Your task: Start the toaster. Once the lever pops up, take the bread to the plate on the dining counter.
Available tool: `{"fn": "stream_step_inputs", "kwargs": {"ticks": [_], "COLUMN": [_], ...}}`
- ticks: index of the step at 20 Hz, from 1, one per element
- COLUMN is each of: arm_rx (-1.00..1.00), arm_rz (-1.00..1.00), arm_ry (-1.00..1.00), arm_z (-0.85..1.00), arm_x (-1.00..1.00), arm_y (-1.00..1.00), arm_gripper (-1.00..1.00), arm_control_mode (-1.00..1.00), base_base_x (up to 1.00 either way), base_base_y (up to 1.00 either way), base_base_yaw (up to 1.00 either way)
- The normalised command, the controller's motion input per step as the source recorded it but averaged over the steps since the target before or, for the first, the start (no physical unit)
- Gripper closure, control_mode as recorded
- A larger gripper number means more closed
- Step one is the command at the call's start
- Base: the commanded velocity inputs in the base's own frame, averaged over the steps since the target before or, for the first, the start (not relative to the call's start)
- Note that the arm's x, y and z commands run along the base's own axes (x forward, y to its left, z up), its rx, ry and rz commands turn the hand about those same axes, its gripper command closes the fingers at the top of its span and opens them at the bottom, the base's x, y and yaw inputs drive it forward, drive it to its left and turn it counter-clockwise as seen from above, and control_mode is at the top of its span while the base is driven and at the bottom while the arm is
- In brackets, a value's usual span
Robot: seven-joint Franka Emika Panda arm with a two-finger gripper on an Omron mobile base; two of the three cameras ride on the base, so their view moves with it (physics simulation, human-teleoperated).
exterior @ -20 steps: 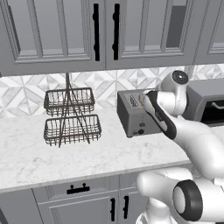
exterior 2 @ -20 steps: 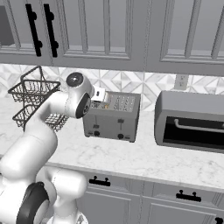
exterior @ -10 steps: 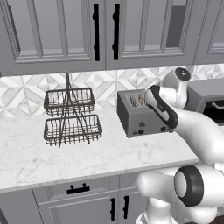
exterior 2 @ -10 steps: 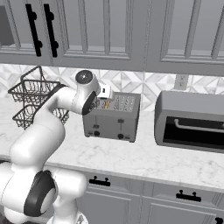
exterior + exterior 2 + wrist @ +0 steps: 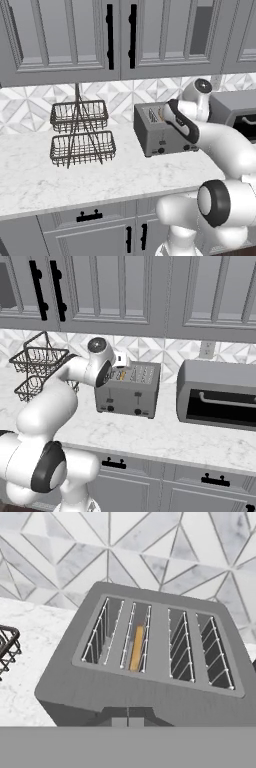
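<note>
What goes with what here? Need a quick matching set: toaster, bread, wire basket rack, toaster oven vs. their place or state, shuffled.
Things:
1. toaster
2. bread
3. wire basket rack
4. toaster oven

Place or state:
A. two dark mesh tiers, standing on the counter at the far left
B. dark window with a bar handle, at the far right
C. sunk in the second slot from the left, seen from the hand
D. grey box with four slots on top, between the other two

Pairs: 1-D, 2-C, 3-A, 4-B
</note>
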Motion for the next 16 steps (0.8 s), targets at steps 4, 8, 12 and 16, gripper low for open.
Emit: {"fn": "stream_step_inputs", "kwargs": {"ticks": [4, 8, 12, 16], "arm_rx": [-0.03, 0.00, 0.00, 0.00], "arm_rz": [0.01, 0.00, 0.00, 0.00], "arm_ry": [0.00, -0.03, -0.05, -0.04], "arm_z": [-0.14, -0.12, -0.06, -0.01], "arm_x": [0.17, 0.19, 0.18, 0.16], "arm_y": [0.00, 0.00, 0.00, 0.00], "arm_gripper": [1.00, 1.00, -1.00, -1.00], "arm_control_mode": [-1.00, -1.00, -1.00, -1.00], "base_base_x": [0.00, 0.00, 0.00, 0.00], "base_base_y": [0.00, 0.00, 0.00, 0.00], "base_base_yaw": [0.00, 0.00, 0.00, 0.00]}}
